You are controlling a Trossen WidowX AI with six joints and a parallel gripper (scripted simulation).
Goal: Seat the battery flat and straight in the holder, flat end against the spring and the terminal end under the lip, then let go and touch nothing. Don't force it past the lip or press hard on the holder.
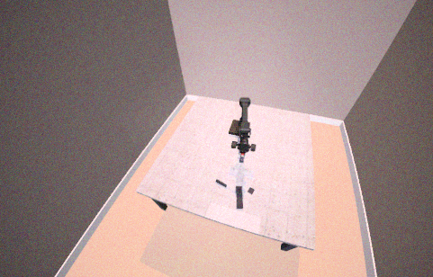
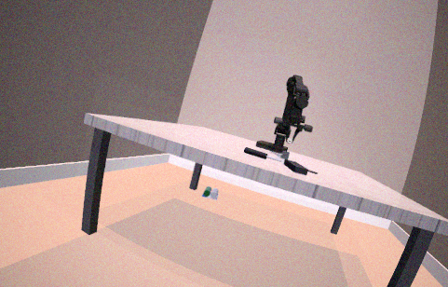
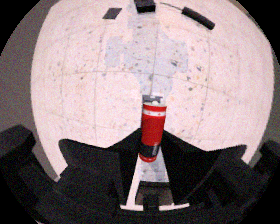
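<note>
Clock positions as in the wrist view, 12 at its top edge; order near to far.

Nearest, at 6: tool (image 1: 242,154) (image 2: 291,139) (image 3: 149,131), fingers part-way closed, clamped on the battery (image 1: 242,155) (image 2: 290,141) (image 3: 154,125). Battery is above the tabletop (image 1: 168,175) (image 2: 179,135) (image 3: 91,65), gripped near its lower, dark-banded end; most of the red body projects toward 12. Pale end with what looks like the terminal is at 12.

Handling, estimated: small rigid cylinder, modest weight for its size. Smooth wrapper, probably slippery; two flat fingers on a round wall could let it roll or pivot. Case should tolerate a firm hold, but extra squeeze gains nothing. Best hold: across the sides, square to the long axis, both ends bare for spring and lip. Present hold is well toward one end, so contact at the far end would likely lever it askew.

Just beyond the pale end, at 12: holder (image 1: 241,159) (image 3: 152,98), small, grey, mostly hidden. Contact with battery: cannot tell. Judged not yet seated. Spring and lip unresolved; suggest a light, level approach, no forcing.

Farthest: square (image 1: 251,191) (image 3: 112,13) at 11, block (image 1: 239,198) (image 2: 296,167) (image 3: 144,6) at 12, rod (image 1: 221,183) (image 2: 255,153) (image 3: 198,18) at 1.
</note>
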